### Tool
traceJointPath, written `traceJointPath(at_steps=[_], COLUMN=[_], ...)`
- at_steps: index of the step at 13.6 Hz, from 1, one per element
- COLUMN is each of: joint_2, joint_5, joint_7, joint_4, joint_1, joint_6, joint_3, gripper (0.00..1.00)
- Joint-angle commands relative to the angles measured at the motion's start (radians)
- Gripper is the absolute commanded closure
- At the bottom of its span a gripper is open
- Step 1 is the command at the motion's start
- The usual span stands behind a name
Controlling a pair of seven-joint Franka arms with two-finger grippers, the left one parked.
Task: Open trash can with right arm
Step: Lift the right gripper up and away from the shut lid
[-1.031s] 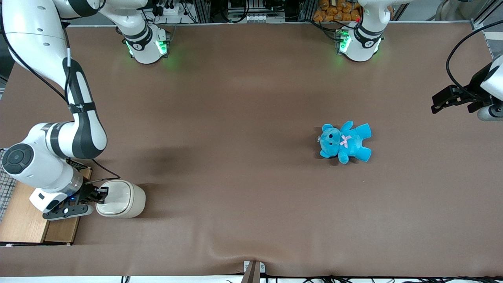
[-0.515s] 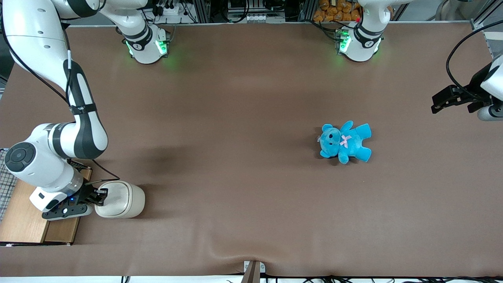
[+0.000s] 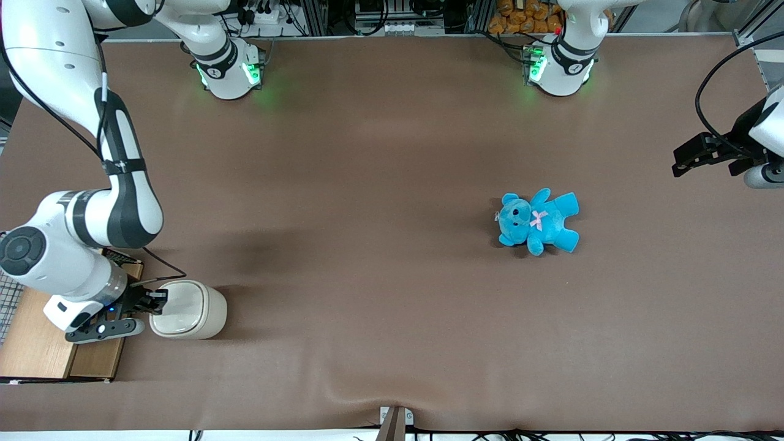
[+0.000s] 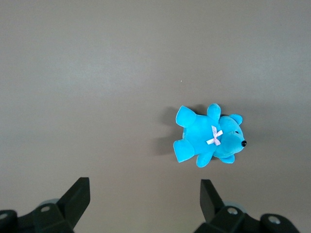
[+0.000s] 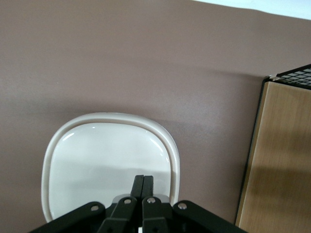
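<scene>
From the front view, my right arm (image 3: 79, 239) bends down at the working arm's end of the brown bench (image 3: 380, 184), and my jaws (image 3: 158, 298) sit at the edge of the trash can (image 3: 190, 309), over the rim of its lid. The trash can stands on the bench just beside the wooden box (image 3: 43, 340), which lies at the bench's edge under my wrist. A blue teddy bear (image 3: 539, 220) lies well apart, toward the parked arm's end of the bench. That view does not settle how my 2 fingers stand. My right wrist view does: the jaws (image 5: 143, 187) are pressed together with no gap, their tips over the rim of the cream-white lid (image 5: 107, 160), which lies flat and closed on the trash can (image 5: 167, 145). It also shows the wooden box (image 5: 277, 160) close beside the can, with black wire mesh at its corner, but not the bear. The left wrist view shows only the teddy bear (image 4: 209, 138) lying on the bench (image 4: 97, 73), with a pale bow on its chest; the trash can is outside it.
</scene>
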Motion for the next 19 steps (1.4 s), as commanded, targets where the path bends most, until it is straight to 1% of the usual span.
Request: traceJointPath(at_steps=[1, 3, 4, 5, 6, 7, 8, 9, 11, 14, 19], joint_2=[-0.015, -0.017, -0.019, -0.022, -0.028, -0.052, -0.064, -0.075, -0.112, -0.164, -0.270], joint_5=[-0.001, 0.001, 0.001, 0.004, 0.009, 0.015, 0.013, 0.012, 0.016, 0.021, 0.022], joint_7=[0.009, 0.009, 0.009, 0.009, 0.007, -0.004, -0.016, -0.016, -0.019, -0.010, -0.010], joint_4=[0.026, 0.101, 0.142, 0.164, 0.167, 0.167, 0.167, 0.167, 0.164, 0.164, 0.152], joint_1=[-0.008, -0.008, -0.005, -0.008, -0.012, -0.017, -0.028, -0.029, -0.043, -0.052, -0.055], joint_6=[-0.058, -0.178, -0.242, -0.288, -0.313, -0.319, -0.319, -0.321, -0.341, -0.463, -0.560], joint_3=[0.012, 0.014, 0.014, 0.016, 0.016, 0.009, 0.008, 0.008, 0.008, 0.003, -0.046], gripper=[1.00, 1.00, 0.95, 0.81, 0.63, 0.15, 0.05, 0.00, 0.00, 0.00, 0.00])
